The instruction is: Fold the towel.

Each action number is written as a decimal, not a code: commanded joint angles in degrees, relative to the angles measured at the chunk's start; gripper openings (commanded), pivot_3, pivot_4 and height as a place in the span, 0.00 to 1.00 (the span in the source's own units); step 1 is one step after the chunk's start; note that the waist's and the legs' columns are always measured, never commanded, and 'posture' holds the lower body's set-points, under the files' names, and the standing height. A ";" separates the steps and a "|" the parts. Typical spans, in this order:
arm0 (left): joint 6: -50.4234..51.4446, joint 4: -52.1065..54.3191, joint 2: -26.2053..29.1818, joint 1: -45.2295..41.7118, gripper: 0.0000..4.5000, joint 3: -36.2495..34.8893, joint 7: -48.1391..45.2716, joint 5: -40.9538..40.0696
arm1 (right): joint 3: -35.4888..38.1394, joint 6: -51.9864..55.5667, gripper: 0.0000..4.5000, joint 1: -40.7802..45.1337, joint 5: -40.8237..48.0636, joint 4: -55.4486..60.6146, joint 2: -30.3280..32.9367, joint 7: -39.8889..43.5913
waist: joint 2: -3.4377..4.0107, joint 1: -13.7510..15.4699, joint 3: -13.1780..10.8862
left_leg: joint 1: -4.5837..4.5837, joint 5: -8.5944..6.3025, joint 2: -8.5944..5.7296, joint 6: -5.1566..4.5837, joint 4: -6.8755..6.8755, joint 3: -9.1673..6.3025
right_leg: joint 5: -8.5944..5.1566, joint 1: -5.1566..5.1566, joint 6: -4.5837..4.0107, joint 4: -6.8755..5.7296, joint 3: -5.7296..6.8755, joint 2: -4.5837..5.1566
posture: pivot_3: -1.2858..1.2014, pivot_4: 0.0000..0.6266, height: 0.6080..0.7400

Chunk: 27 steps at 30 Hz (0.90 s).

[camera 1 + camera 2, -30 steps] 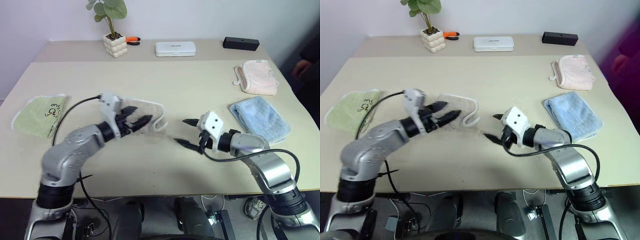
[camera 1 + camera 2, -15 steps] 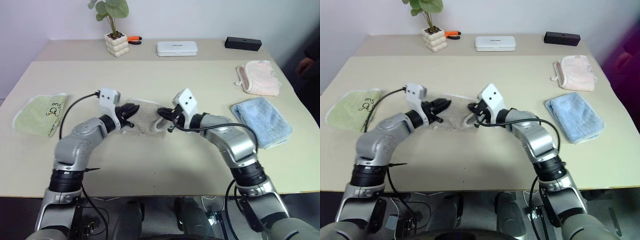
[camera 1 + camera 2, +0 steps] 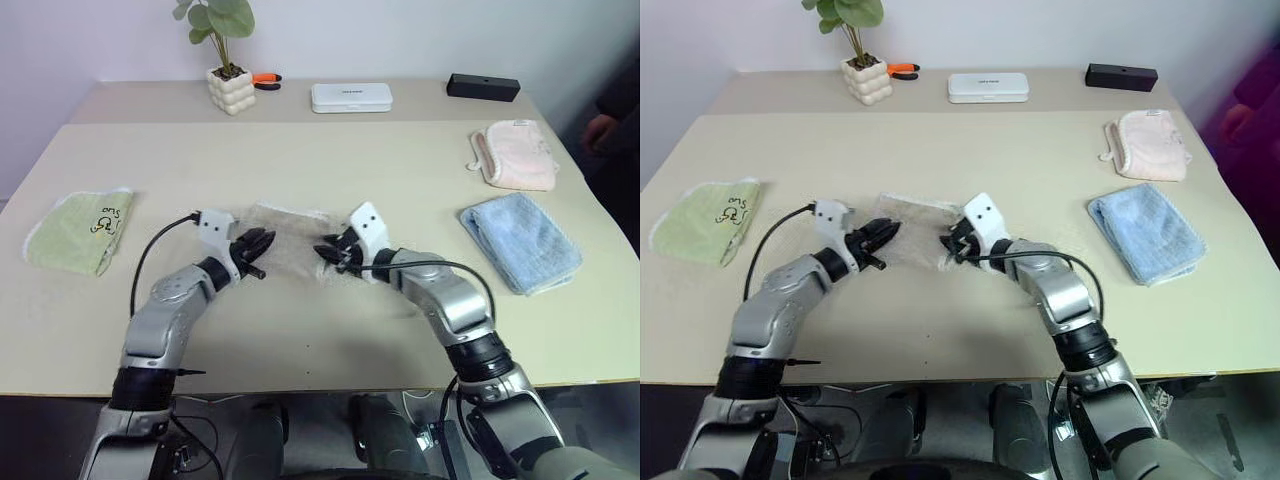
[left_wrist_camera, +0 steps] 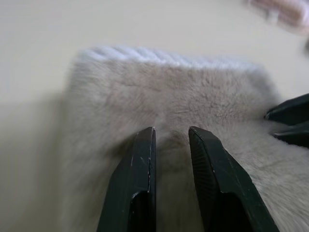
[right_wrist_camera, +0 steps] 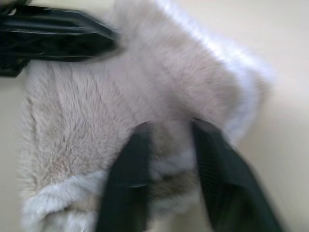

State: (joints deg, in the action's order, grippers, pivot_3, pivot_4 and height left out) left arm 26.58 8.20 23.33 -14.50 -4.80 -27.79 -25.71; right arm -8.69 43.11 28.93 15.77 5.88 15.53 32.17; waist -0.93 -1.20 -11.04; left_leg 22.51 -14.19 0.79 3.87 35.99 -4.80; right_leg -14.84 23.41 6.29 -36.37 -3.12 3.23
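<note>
The towel (image 3: 290,228), beige terry with white edging, lies spread out at the middle of the table (image 3: 330,165). My left gripper (image 3: 262,243) lies level at its left side. In the left wrist view this gripper (image 4: 171,137) has its fingers close together, pinching a ridge of the towel (image 4: 174,96). My right gripper (image 3: 325,252) is at the towel's right side, facing the left one. In the right wrist view its fingers (image 5: 212,159) stand apart, astride the towel's white-edged border (image 5: 169,164). The grippers are a short gap apart.
A pale green towel (image 3: 75,228) lies at the left edge. A light blue folded towel (image 3: 520,240) and a pink cloth (image 3: 515,155) lie at the right. A potted plant (image 3: 231,90), orange pliers (image 3: 264,79), a white case (image 3: 350,97) and a black box (image 3: 482,87) sit along the back.
The right gripper swung in from the right to the towel, shut on it and has spread its fingers again. The left gripper sank and shut on the towel, which now lies lower.
</note>
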 commanded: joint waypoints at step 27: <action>-1.48 17.77 10.14 14.59 0.24 -6.52 -12.15 -5.42 | 20.05 23.03 0.06 10.36 16.65 -12.39 -19.42 -14.83 | 0.08 -2.21 -0.03 | -0.04 -0.01 0.09 -0.02 -0.08 0.03 | -0.01 0.05 -0.04 -0.08 0.00 -0.08 | 0.52 0.24 0.98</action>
State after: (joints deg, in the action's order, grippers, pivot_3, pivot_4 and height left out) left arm 25.01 23.89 33.42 0.28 -10.38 -40.25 -30.25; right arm 11.05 66.45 38.52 30.79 -8.65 -3.66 17.11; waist -0.85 -3.41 -11.07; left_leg 22.47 -14.20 0.88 3.85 35.91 -4.77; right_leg -14.86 23.45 6.25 -36.45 -3.12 3.15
